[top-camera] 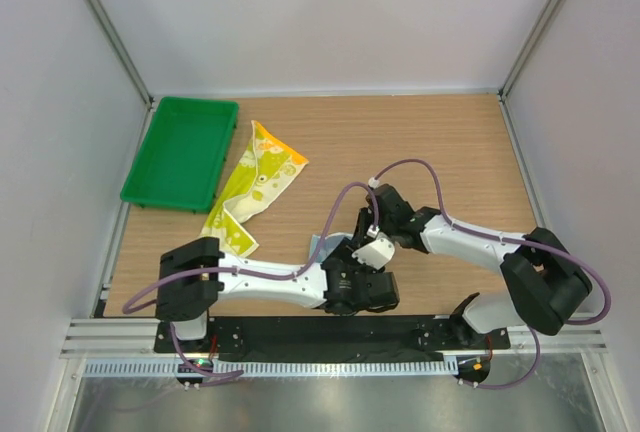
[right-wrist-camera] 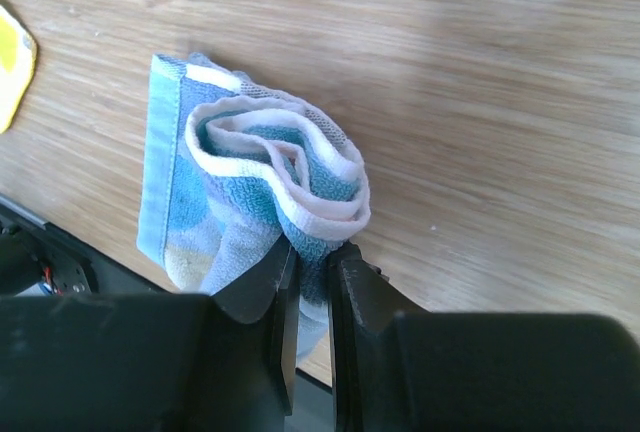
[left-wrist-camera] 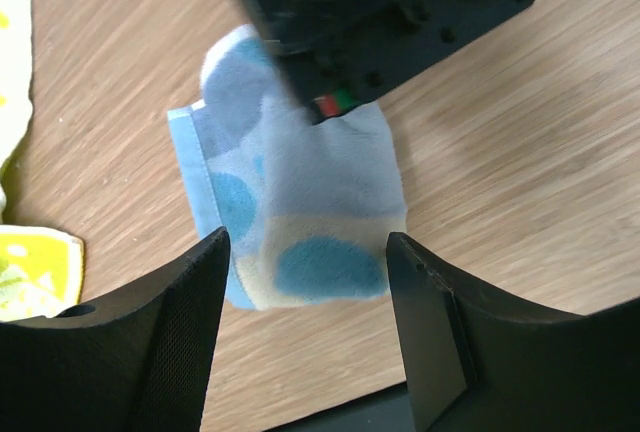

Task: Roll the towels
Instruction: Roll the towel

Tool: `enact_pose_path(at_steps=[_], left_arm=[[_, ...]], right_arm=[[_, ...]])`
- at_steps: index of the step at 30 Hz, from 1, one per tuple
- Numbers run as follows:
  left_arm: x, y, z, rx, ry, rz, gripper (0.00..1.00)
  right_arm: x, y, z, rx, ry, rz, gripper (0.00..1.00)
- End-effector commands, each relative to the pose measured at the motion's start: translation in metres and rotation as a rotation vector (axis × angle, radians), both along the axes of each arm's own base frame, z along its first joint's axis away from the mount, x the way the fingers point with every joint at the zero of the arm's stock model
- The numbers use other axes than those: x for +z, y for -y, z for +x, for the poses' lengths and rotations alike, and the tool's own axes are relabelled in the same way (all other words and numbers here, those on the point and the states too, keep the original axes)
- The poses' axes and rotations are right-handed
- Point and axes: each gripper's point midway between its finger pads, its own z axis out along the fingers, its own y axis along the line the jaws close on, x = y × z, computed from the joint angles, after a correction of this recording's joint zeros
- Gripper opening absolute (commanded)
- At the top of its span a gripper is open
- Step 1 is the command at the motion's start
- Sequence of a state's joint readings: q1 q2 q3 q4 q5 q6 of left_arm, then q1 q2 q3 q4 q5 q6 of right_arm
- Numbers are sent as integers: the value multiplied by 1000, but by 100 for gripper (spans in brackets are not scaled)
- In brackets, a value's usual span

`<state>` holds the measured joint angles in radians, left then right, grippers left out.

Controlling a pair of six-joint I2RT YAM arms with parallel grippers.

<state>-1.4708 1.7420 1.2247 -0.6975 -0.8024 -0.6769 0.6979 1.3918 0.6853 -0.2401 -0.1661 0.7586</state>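
The right tool (right-wrist-camera: 312, 277) is pressed together on the light blue towel (right-wrist-camera: 250, 182), a small thin terry cloth printed with darker blue and cream patches. Its two black fingers (right-wrist-camera: 355, 292) pinch the end of the cloth nearest to them, where several layers with a white hem curl over one another in a loose roll. The rest of the cloth spreads ahead of this tool and to its left, resting on the wooden table (top-camera: 440, 142).

The left tool (left-wrist-camera: 305, 252) is spread wide, and as far as its wrist view shows, neither finger touches the cloth. The light blue towel lies on the table just ahead of it, in line with the gap between the fingers. The black body of the right tool covers the cloth's far end. From above, the two tools are close together over the cloth, and only a small pale corner of it shows beside them.

The yellow-green towel (top-camera: 255, 184), a thin cloth with orange and white spots, lies crumpled and stretched out well to the left of the left tool. One yellow corner shows at the left edge of that tool's view. Beyond that cloth, just beside it, sits a green plastic tray (top-camera: 180, 152).
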Motion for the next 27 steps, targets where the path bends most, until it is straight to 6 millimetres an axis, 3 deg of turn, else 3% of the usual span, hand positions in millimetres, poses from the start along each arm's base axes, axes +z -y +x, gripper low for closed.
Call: enact_pose_path(at_steps=[1,5,16,18,20,23,26,27], left_arm=[[-15,6,1,-20,8,40,65],[-22,16,-10,-52,-23,-12,65],[-53,12,-19,-60,-73,-21,62],[-58,8,-17,-44,-63,-15,54],[-56,5,-15,-32,-52,-23,39],[-56,4,-13,-24,-59,-41,27],[-58,1,-14,-22,-80,-51,17],[-59,1,-16,-25,-93,-58,16]], right_arm=[[21,-11,5,22,44,26,8],[21,-10,3,19,33,21,8],[26,-9,2,17,18,14,7],[27,-9,1,16,14,13,7],[27,-8,0,13,5,13,7],[25,-8,-1,21,1,8,8],[22,-2,1,19,2,-31,23],[23,-1,2,16,4,-33,45]])
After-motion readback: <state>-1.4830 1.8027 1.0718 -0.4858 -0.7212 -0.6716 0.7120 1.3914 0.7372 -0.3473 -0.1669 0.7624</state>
